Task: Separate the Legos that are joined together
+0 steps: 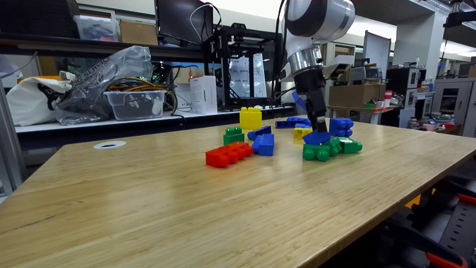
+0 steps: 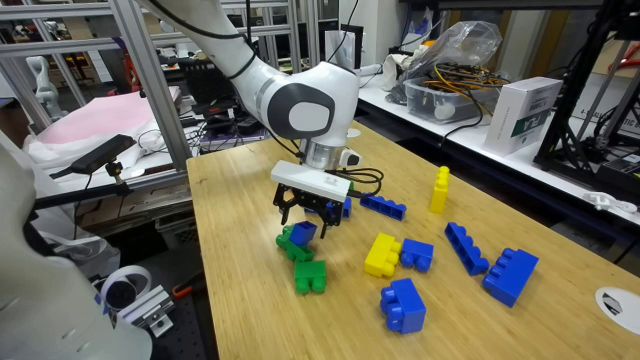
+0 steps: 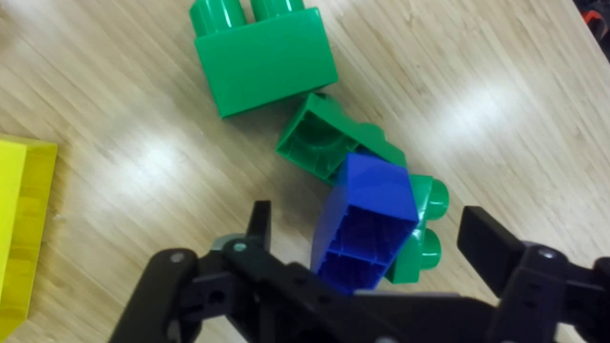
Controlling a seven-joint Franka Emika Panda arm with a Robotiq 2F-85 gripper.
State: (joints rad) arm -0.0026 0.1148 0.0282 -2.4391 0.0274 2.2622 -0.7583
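– how were the fingers (image 3: 495, 252) of the gripper (image 3: 367, 208) set?

– wide apart. in the wrist view a tilted blue brick (image 3: 379, 188) sat between them, with the wooden table (image 3: 119, 214) showing in the gap on either side.

– how deep between them?

– that i couldn't tell; its hollow side faced the camera, and in both exterior views the fingers hung right over or around it.

– and under the blue one?

– a studded green brick (image 3: 413, 238) poked out from beneath, its studs turned toward one finger. a hollow green brick (image 3: 312, 138) was partly covered too. whether any of the three were snapped together, i couldn't make out.

– what lay a little farther?

– a third green brick (image 3: 267, 62), just beside the hollow one and outside the fingers.

– and across the table?

– in an exterior view, a yellow brick (image 2: 382, 254) lay with its studs toward a short blue brick (image 2: 419, 252), just beside it. a red brick (image 1: 227, 153), seen in an exterior view, lay well apart from the gripper, with an upright yellow brick (image 1: 250, 119) behind it.

– beyond that?

– a white box (image 2: 522, 115) and a clear plastic bin (image 2: 425, 102), off the table.
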